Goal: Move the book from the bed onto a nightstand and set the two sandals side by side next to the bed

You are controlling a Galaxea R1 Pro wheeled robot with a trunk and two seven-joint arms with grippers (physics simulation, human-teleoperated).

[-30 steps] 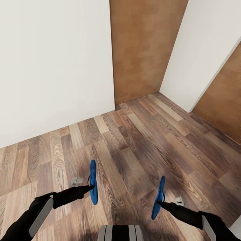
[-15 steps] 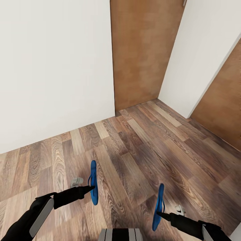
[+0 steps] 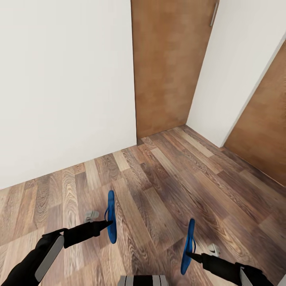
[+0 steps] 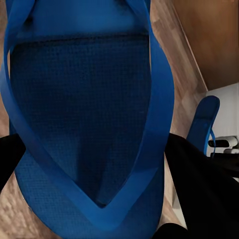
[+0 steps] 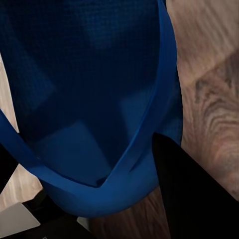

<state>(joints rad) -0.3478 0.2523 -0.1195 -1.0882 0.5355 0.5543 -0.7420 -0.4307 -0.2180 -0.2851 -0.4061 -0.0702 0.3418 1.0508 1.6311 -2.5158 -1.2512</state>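
Note:
I carry one bright blue sandal in each hand above a wooden floor. In the head view my left gripper (image 3: 106, 223) is shut on the strap of one sandal (image 3: 111, 216), which hangs edge-on. My right gripper (image 3: 190, 253) is shut on the other sandal (image 3: 188, 246), also hanging edge-on. The left wrist view shows the left sandal's sole and straps (image 4: 84, 119) close up between the black fingers (image 4: 199, 184), with the other sandal (image 4: 201, 124) beyond. The right wrist view shows the right sandal (image 5: 89, 99) held by a black finger (image 5: 194, 189). The book, the bed and the nightstand are out of view.
A white wall (image 3: 63, 79) stands ahead on the left. A brown wooden door (image 3: 171, 63) sits in the corner ahead, and another brown panel (image 3: 266, 127) is at the right. Wood-plank floor (image 3: 167, 178) stretches between me and them.
The whole view has tilted slightly upward, showing more of the door. My right gripper with its sandal sits lower in the picture than a second ago. Both grips are unchanged.

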